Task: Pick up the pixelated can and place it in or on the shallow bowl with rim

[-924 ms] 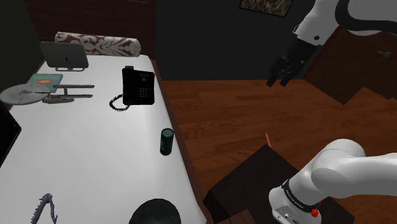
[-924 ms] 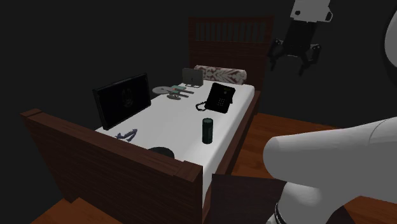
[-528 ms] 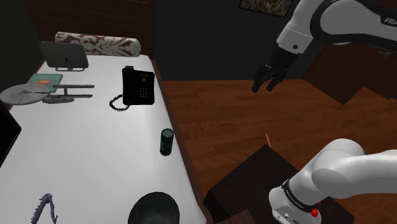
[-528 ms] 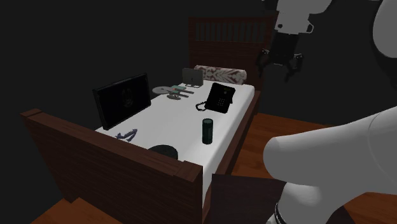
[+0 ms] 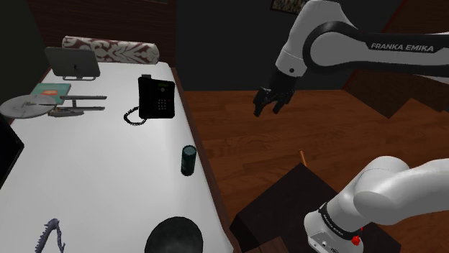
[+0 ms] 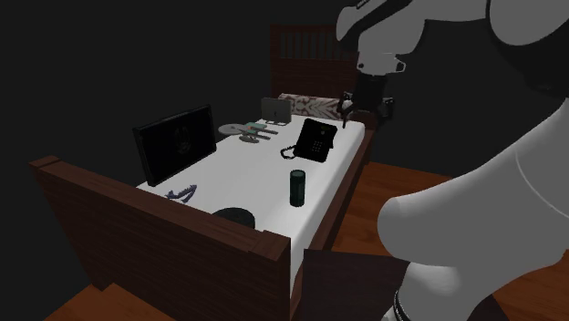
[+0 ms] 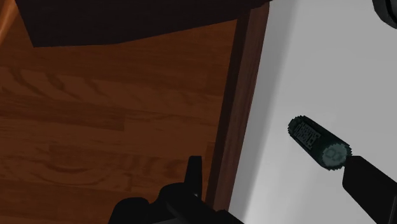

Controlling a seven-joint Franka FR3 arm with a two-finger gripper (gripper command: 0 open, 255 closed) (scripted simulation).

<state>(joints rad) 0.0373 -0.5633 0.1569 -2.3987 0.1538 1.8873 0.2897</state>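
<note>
Upper centre of the shoulder view, the gripper (image 5: 267, 107) hangs wide open and empty, and the can (image 5: 188, 159) stands mid-frame at the very edge of the bed (image 5: 108, 169), so one clipping finger could knock it off!

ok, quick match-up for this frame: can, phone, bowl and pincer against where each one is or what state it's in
1. can
2. phone
3. bowl
4. pincer

A. open, above the wooden floor
B. dark, cut by the shoulder view's bottom edge
C. upright, near the edge of the white surface
D. black, with a coiled cord beside it

Pairs: 1-C, 2-D, 3-B, 4-A
</note>
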